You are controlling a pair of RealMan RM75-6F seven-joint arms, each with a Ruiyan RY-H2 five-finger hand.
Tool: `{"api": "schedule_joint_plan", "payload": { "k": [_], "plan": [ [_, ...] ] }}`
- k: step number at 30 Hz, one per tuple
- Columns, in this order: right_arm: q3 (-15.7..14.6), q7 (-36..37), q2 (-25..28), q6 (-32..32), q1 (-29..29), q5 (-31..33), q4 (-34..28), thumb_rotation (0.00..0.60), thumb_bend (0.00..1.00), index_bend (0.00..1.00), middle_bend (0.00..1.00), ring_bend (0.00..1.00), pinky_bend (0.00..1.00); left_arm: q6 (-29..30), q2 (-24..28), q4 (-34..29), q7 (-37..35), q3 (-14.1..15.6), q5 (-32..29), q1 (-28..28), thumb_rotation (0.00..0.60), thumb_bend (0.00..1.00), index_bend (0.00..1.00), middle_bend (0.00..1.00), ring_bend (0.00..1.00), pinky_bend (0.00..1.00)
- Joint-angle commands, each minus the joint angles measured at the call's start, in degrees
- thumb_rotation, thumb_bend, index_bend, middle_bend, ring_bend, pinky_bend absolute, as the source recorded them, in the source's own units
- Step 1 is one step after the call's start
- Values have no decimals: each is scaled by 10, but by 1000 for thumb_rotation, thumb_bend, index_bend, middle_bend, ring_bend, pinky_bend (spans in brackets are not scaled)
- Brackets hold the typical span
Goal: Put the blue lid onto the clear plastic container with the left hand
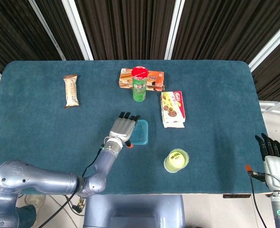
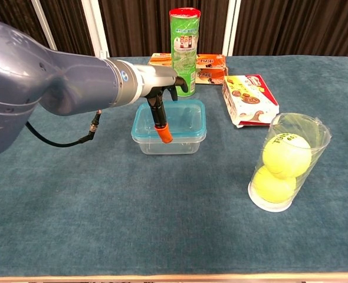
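Observation:
The blue lid (image 1: 141, 133) (image 2: 186, 115) lies flat on the clear plastic container (image 2: 173, 142) near the middle of the table. My left hand (image 1: 122, 128) (image 2: 160, 94) reaches over the lid's left part with its fingers stretched out flat. Its orange-tipped thumb hangs down in front of the container's near wall. The frames do not show whether the fingers press on the lid or hover just above it. At the table's lower right corner my right hand (image 1: 272, 153) stays off to the side, fingers straight and holding nothing.
A green chips can (image 1: 139, 84) (image 2: 184, 50) stands behind the container, in front of an orange cookie box (image 1: 155, 79). A red-and-white cracker pack (image 1: 172, 109) (image 2: 249, 99) lies to the right. A clear cup of tennis balls (image 1: 176, 160) (image 2: 283, 165) stands near the front. A snack bar (image 1: 71, 90) lies far left.

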Motion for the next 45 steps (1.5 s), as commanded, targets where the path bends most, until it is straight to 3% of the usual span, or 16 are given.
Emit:
{"api": "schedule_joint_plan", "payload": {
  "k": [1,45],
  "plan": [
    [0,0,0,0,0,1,0,600,292,87,0,3,0,1,-1,2,3,0,-2,0,600,194,98,263,0,5],
    [1,4,2,-2,0,3,-2,600,291,87,0,2,0,10,-32,35,34,-11,-13,0,600,193,98,262,0,4]
  ]
}}
